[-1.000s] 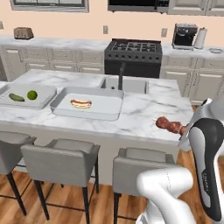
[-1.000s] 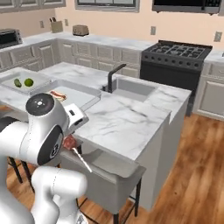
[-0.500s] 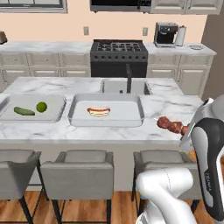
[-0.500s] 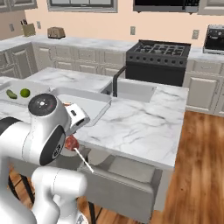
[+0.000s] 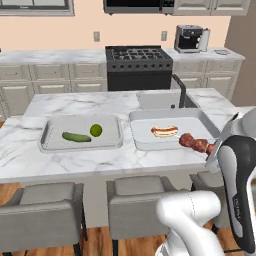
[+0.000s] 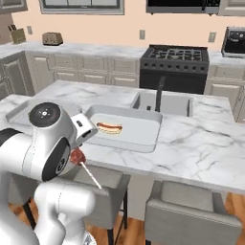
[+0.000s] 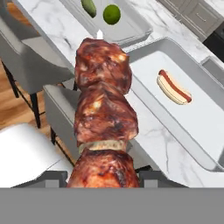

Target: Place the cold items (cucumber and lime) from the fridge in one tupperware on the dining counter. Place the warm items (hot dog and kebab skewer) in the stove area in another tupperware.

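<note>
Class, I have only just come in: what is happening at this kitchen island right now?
A white robot arm holds the kebab skewer in its gripper, at the near edge of the dining counter. Two tupperwares sit on it. One tupperware already holds the cucumber and the lime. The other tupperware holds the hot dog. The skewer is not yet in it, so that looks like the last item to place.

Black faucet (image 5: pixel 181 89) arched over the sink (image 5: pixel 162 100) set in the island top. Coffee machine (image 5: pixel 190 38) on the back counter. Toaster (image 6: pixel 52 38) and knife block (image 6: pixel 15 34) stood at the far wall. Microwave (image 5: pixel 139 5) hung overhead.
</note>
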